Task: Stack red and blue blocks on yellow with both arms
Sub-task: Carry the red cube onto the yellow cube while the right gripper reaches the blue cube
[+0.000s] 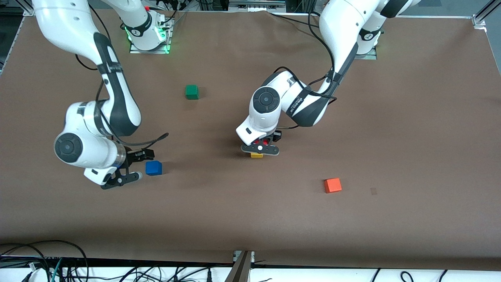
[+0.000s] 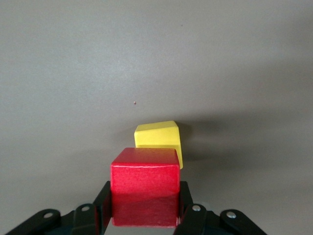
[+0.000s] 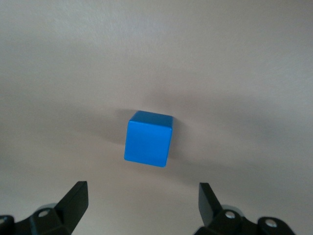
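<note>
My left gripper is shut on the red block and holds it just over the yellow cube, near the table's middle. In the left wrist view the red block sits between the fingers and hides part of the yellow cube; I cannot tell whether the two touch. My right gripper is open and well above the table, beside the blue block, toward the right arm's end. In the right wrist view the blue block lies ahead of the open fingers, outside the gap.
A green cube lies farther from the front camera, between the two arms. An orange cube lies nearer the front camera, toward the left arm's end. Cables run along the table's front edge.
</note>
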`<state>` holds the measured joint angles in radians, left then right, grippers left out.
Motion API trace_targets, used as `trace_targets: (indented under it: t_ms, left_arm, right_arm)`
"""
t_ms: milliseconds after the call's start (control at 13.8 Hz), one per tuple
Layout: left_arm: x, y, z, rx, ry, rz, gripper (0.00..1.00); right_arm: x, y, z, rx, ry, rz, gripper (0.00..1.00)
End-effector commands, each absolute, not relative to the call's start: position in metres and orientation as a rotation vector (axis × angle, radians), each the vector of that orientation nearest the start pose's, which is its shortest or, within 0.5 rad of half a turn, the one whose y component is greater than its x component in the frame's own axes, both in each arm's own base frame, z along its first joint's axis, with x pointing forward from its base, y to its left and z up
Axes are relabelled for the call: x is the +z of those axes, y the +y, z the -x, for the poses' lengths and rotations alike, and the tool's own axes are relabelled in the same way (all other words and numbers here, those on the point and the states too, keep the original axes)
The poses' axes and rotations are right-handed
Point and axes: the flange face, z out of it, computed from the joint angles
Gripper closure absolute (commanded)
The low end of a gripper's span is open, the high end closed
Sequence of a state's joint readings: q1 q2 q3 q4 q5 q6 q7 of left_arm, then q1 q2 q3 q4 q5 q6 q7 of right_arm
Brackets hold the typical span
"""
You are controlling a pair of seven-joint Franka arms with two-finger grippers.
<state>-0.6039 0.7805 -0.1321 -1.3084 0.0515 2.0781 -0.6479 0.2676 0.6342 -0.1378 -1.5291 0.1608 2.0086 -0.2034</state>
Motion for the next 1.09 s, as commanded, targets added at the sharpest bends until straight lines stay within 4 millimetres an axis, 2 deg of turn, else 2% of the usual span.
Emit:
trace_targets:
  t_ms: [0,145,218,436,581,726,1017]
  left_arm:
    - [0.274,-0.483,-0.581,-0.017,0.068,3.149,0.67]
    - [0.267,-0.481,-0.585,-0.029,0.040,3.139,0.67]
    - [0.266,-0.486,-0.584,-0.035,0.034,3.139,0.67]
    - [0.266,-0.491,-0.582,-0.056,0.036,3.129,0.67]
    - [0.266,-0.494,-0.579,-0.057,0.034,3.128,0.67]
    - [0.266,-0.500,-0.574,-0.060,0.034,3.127,0.67]
    - [0.261,-0.500,-0.573,-0.056,0.031,3.118,0.67]
  right_arm:
    - [0.247,0.111,-0.681,0.217,-0.377,3.028,0.00]
    - [0.225,0.110,-0.673,0.160,-0.372,3.044,0.00]
    - [0.221,0.110,-0.671,0.152,-0.371,3.046,0.00]
    - [0.215,0.110,-0.670,0.162,-0.372,3.047,0.01]
    - [0.215,0.117,-0.669,0.151,-0.388,3.047,0.03]
    - [0.211,0.120,-0.668,0.142,-0.393,3.050,0.08]
    - [0.209,0.125,-0.667,0.139,-0.405,3.049,0.21]
